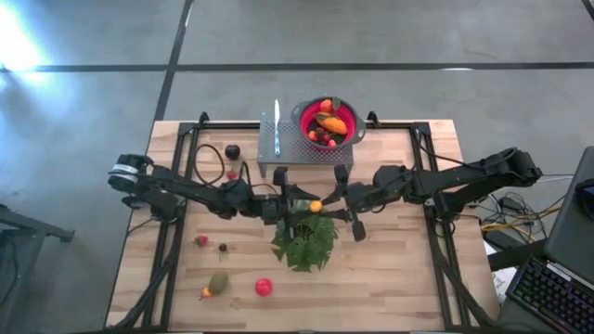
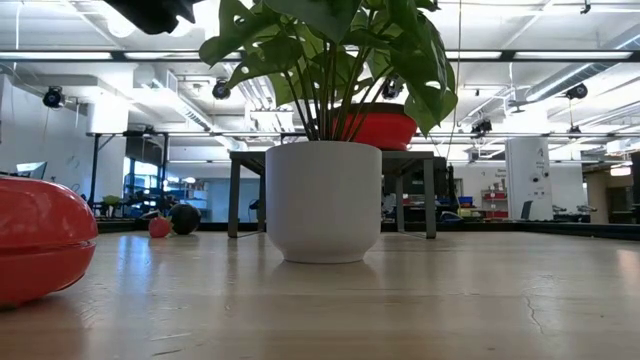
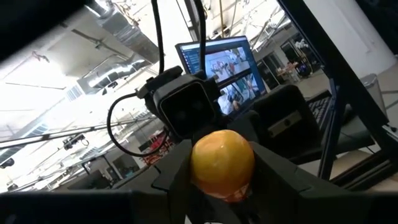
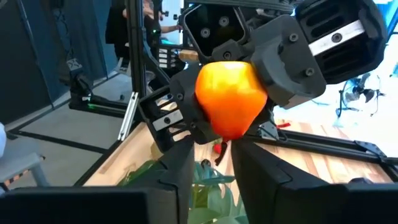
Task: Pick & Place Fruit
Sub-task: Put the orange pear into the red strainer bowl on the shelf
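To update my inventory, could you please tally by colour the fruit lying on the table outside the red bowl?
Red fruit: 3
Dark purple fruit: 2
Olive-green fruit: 1
Orange fruit, beside the olive-green one: 1
Total: 7

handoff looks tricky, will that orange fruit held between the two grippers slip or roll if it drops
The orange fruit looks smooth and glossy, so it may slip from the left gripper. Its rounded shape would probably roll on the table. It keeps its shape in the grip, so it is likely stiff, and probably light.

Table (image 1: pixel 390 269) pale wood planks; orange fruit (image 4: pixel 230 96) glossy smooth; plant pot (image 2: pixel 323 200) matt white
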